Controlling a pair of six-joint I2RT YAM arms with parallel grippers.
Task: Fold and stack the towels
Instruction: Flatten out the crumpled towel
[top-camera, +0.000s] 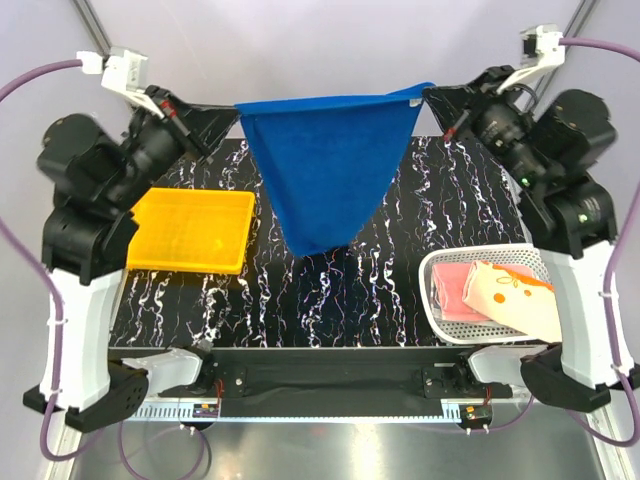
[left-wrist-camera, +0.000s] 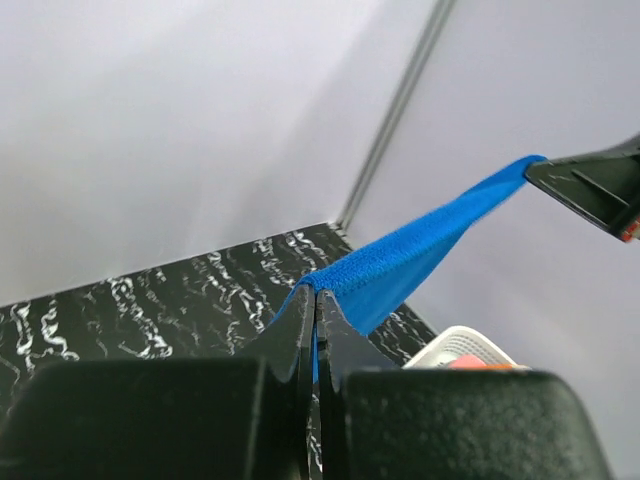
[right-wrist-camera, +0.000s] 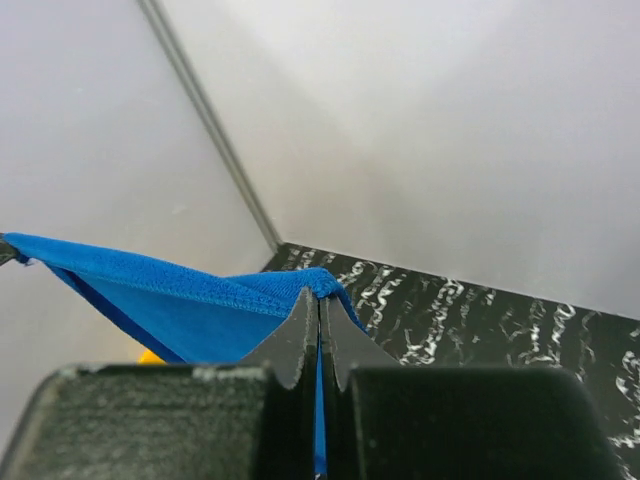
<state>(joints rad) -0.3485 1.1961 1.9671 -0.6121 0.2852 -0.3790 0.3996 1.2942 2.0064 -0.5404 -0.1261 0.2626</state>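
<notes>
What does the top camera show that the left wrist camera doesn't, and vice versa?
Only the top view: the yellow tray, and the blue towel hanging down to a point. Only the left wrist: the left gripper close up, shut on the towel's corner. Both: the towel's top edge stretched to the right gripper, the marbled table, and the white basket.
</notes>
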